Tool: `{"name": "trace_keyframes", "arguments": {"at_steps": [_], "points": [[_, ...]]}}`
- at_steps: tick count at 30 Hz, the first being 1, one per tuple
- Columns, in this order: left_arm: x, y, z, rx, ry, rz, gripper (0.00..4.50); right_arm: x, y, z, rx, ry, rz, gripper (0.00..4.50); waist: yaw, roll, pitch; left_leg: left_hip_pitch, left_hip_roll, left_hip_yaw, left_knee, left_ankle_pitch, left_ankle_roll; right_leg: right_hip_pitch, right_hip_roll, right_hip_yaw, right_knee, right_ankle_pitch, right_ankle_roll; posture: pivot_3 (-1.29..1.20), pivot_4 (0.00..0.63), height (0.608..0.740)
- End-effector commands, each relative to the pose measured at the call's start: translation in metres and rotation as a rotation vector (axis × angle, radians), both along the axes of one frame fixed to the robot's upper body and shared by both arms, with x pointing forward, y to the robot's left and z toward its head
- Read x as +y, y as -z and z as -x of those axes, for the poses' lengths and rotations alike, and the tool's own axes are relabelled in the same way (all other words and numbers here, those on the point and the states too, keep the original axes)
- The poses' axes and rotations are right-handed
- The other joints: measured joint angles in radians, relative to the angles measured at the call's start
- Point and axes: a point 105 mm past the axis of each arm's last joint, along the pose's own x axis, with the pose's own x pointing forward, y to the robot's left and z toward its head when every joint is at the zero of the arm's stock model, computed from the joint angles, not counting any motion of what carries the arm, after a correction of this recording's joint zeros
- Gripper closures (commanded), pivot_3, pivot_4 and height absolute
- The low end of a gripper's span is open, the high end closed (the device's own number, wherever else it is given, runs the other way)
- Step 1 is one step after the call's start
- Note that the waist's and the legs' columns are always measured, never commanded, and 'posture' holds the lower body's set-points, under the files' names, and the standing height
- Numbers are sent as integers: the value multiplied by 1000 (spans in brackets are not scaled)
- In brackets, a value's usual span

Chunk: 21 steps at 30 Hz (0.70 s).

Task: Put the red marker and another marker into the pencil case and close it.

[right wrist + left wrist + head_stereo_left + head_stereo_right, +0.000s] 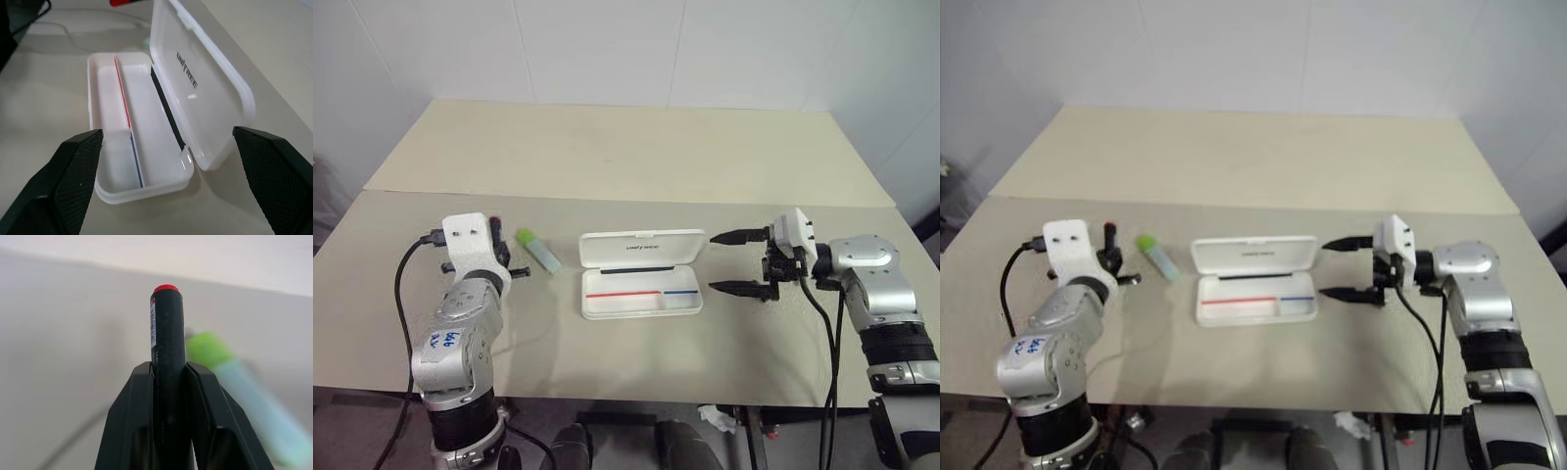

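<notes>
White walls back a pale beige table (pixel 636 157), and the work sits along its near half; at the left, the left gripper (pixel 168 382) is clamped on the red marker (pixel 166 333), both fingers pressed against the dark barrel with the red end sticking out past the tips, lifted clear of the surface; just right of it the green highlighter (pixel 537 250) lies flat on the table, lime cap pointing far, untouched; further right, near the middle, the pencil case (pixel 641 289) rests open, its lid (pixel 644 249) tipped back on the far side and the tray with the red and blue stripes empty of markers; at the right, the right gripper (pixel 744 262) hovers just beside the case's right end, its fingers spread wide and holding nothing, pointing left toward the case. By my reading the task is in its first stretch; one marker is picked up but not yet in the tray; the highlighter must follow, and closing the lid comes last.
</notes>
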Motion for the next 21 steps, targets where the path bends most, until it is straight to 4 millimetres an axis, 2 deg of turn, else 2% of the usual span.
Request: {"name": "trace_keyframes", "arguments": {"at_steps": [1,6,15,18,21], "points": [[-27,-41,11,-191,252,-68,3920,-9,-12,7,-12,5,-41,0,-1,0,0,0,0,0,0,0,0,0,0,0,0,0,0,0,150,740],[-48,-63,28,-267,551,-102,3920,-14,3,18,28,-21,36,0,0,1,0,0,0,1,0,-1,1,0,0,0,-1,0,0,0,150,740],[-78,-94,53,-219,1065,-219,3920,-17,15,23,57,-8,58,0,-1,1,1,0,0,1,0,-1,2,1,-1,0,-2,-1,-1,0,150,740],[-88,-93,56,-173,1209,-258,3920,-17,16,22,56,1,56,0,0,1,1,0,0,1,-1,-1,2,1,-1,0,-3,-1,-1,0,150,740],[-97,-78,59,-90,1362,-332,3920,-15,15,21,49,7,51,0,-1,2,1,0,0,1,-2,-2,2,1,-1,0,-3,-1,-2,0,150,740]]}}
